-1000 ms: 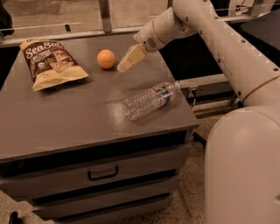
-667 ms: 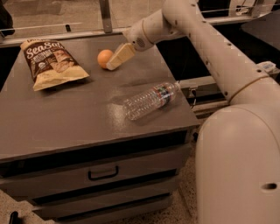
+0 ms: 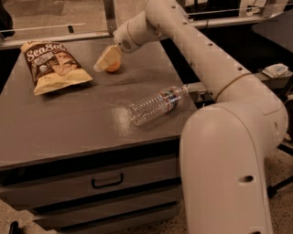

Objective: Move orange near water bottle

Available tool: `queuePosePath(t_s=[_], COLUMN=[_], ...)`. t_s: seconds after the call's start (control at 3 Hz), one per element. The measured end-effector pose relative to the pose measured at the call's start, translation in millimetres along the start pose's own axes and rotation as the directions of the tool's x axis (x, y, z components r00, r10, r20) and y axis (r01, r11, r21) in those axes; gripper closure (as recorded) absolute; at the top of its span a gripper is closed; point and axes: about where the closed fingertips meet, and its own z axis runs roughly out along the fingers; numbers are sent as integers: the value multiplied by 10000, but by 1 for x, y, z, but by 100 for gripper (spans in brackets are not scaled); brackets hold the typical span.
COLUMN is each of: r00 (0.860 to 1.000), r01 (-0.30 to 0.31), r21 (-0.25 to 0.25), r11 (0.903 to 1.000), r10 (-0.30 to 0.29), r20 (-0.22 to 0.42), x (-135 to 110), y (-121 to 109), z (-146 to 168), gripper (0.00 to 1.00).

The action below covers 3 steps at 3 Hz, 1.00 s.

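A single camera view is looking down at a grey-topped cabinet (image 3: 68,119) with dark drawers (image 3: 55,180) in its front, the upper one carrying a dark handle (image 3: 107,182). A white robot arm (image 3: 201,59) is reaching from the lower right across the top toward the far side, and its bulky white base (image 3: 229,173) is filling the lower right corner. The cream-coloured gripper (image 3: 101,64) is pointing down and to the left at the far middle of the top, lying right over the orange (image 3: 114,68) and hiding part of it; whether it is clamped on the fruit or only resting against it cannot be told. The orange is sitting on the cabinet, just right of a brown-and-tan chip bag (image 3: 57,68) that is lying flat at the far left with white lettering on its face. The water bottle (image 3: 155,105) is lying on its side near the right front of the top, clear and ribbed, with a colourful label band and its cap end pointing toward the right edge; it is well apart from the orange and nearer the camera. Behind the cabinet a metal rail and post (image 3: 109,16) are framing a pale panel (image 3: 55,13). To the right a dark surface (image 3: 274,36) is holding a small white object (image 3: 275,70). At the bottom left a pale speckled floor (image 3: 13,215) is showing
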Motion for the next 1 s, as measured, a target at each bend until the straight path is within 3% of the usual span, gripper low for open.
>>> queuePosePath(t_s=[0.33, 0.67, 1.0], r00=[9983, 9952, 9935], r01=[-314, -554, -619], r21=[-47, -134, -247], r11=[9995, 9984, 9978], r10=[311, 541, 592], r20=[-490, -820, -976], x=[9, 19, 27], y=[7, 15, 22], z=[11, 14, 12], gripper=[0, 15, 38])
